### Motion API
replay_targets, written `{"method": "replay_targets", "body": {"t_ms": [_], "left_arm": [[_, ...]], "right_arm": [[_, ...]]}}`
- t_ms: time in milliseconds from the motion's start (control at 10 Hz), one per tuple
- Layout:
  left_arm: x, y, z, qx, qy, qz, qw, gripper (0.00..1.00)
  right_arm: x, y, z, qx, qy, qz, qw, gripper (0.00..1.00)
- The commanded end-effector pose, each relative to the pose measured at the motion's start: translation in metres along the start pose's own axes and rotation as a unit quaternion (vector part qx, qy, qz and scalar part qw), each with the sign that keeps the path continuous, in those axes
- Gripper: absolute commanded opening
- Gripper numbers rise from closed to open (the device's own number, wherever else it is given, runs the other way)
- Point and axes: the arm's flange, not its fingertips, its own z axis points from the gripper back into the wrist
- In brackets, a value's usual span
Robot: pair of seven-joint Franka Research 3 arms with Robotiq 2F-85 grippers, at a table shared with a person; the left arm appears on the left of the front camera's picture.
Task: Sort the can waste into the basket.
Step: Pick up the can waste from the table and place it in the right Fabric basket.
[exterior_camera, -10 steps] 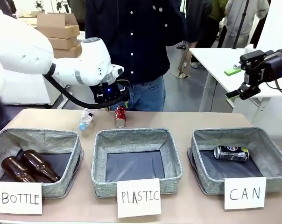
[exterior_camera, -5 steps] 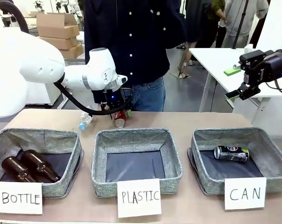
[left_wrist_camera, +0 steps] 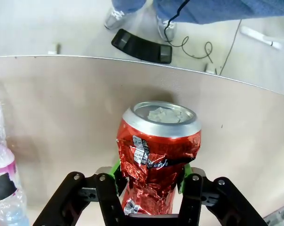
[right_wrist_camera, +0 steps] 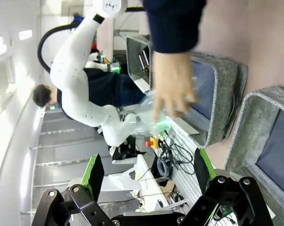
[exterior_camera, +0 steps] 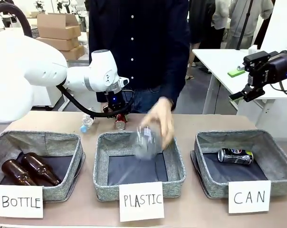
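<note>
You're at the grasp: the left gripper seems clamped on the red can, the right gripper idle, jaws apart; next, lift it across to the CAN basket, lower right.

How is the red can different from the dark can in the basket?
The red can is bright red; the dark can is black with silver ends. The red can is badly crumpled; the dark can looks nearly intact. The red can lies on its side between the pads of the left hand; the dark can lies sideways in the CAN basket. Both are small metal drink cans.
</note>
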Motion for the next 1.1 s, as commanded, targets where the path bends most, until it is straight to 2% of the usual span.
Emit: {"method": "replay_targets", "body": {"t_ms": [0, 100, 400, 500, 600, 800, 900, 1000], "left_arm": [[0.004, 0.001, 0.001, 0.004, 0.001, 0.009, 1.000, 0.04], [0.004, 0.002, 0.000, 0.004, 0.000, 0.008, 1.000, 0.00], [0.003, 0.006, 0.007, -0.009, -0.003, 0.014, 1.000, 0.00], [-0.007, 0.012, 0.026, -0.037, 0.007, 0.005, 0.999, 0.00], [-0.030, 0.027, 0.064, -0.080, -0.018, -0.005, 0.997, 0.00], [-0.101, 0.070, 0.147, -0.199, -0.100, -0.050, 0.974, 0.00], [-0.156, 0.092, 0.175, -0.263, -0.099, -0.118, 0.952, 0.00], [-0.208, 0.107, 0.186, -0.303, -0.077, -0.190, 0.931, 0.00]], "right_arm": [[-0.001, 0.001, 0.003, -0.002, 0.006, 0.006, 1.000, 1.00], [-0.001, 0.001, 0.003, -0.002, 0.006, 0.006, 1.000, 1.00], [-0.001, 0.001, 0.003, -0.002, 0.006, 0.006, 1.000, 1.00], [-0.001, 0.001, 0.003, -0.002, 0.006, 0.006, 1.000, 1.00], [-0.001, 0.001, 0.003, -0.002, 0.006, 0.006, 1.000, 1.00], [-0.001, 0.001, 0.003, -0.002, 0.006, 0.006, 1.000, 1.00], [-0.001, 0.001, 0.003, -0.002, 0.006, 0.006, 1.000, 1.00], [-0.001, 0.001, 0.003, -0.002, 0.006, 0.006, 1.000, 1.00]]}}
